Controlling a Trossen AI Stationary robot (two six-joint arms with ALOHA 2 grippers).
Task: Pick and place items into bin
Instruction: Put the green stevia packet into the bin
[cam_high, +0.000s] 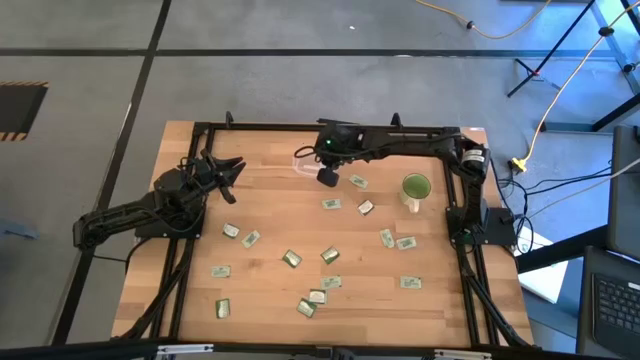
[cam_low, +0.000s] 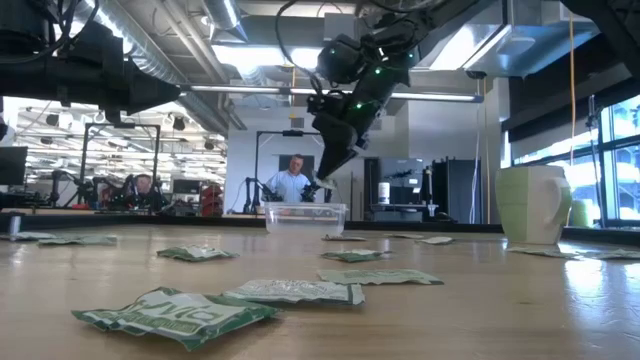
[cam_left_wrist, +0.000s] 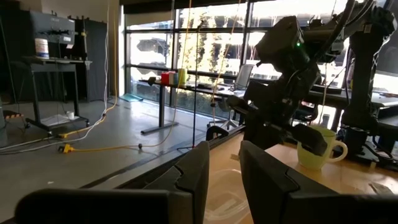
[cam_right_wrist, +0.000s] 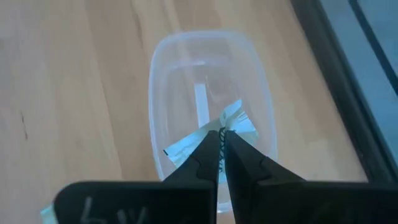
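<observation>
My right gripper (cam_right_wrist: 222, 134) hangs above the clear bin (cam_right_wrist: 155, 93), which rests on the table near its far edge (cam_high: 305, 160), and is shut on one pale green packet (cam_right_wrist: 239, 121). Several more packets (cam_high: 291, 259) lie flat, scattered over the wooden table, and they also show up close in the low view (cam_low: 175, 312). My left gripper (cam_left_wrist: 224, 174) waits open and level at the table's left side (cam_high: 235, 165), touching nothing. My right gripper pinches the packet between its two fingertips (cam_right_wrist: 208, 149), about midway along it, so its ends (cam_right_wrist: 180, 149) stick out on both sides. The fingers slant down from above. The packet is lifted clear, over the bin's inside (cam_low: 305, 217).
A green cup (cam_high: 416, 187) with a white handle stands on the table to the right of the bin. A black frame (cam_high: 260, 128) borders the table. In the low view, people sit in the room beyond the table (cam_low: 293, 178).
</observation>
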